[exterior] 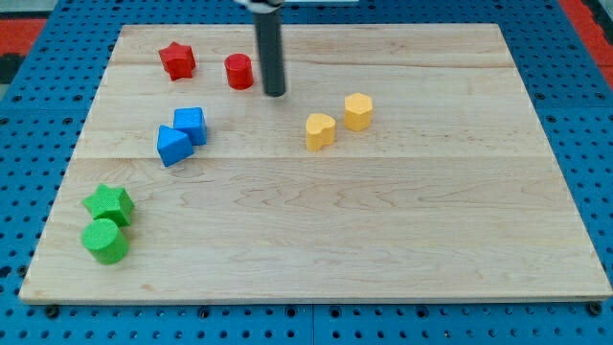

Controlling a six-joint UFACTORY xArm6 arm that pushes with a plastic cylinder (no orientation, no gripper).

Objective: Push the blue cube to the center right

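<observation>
The blue cube [191,124] sits on the wooden board [383,240] at the view's left of centre, touching a blue wedge-shaped block [172,146] just below-left of it. My tip [274,94] is the lower end of a dark rod coming down from the view's top. It rests on the board to the upper right of the blue cube, well apart from it, and just right of a red cylinder [238,71].
A red star [177,60] lies at the upper left. Two yellow blocks [320,130] [358,111] sit right of centre. A green star [108,204] and a green cylinder [104,241] sit at the lower left. Blue pegboard [575,96] surrounds the board.
</observation>
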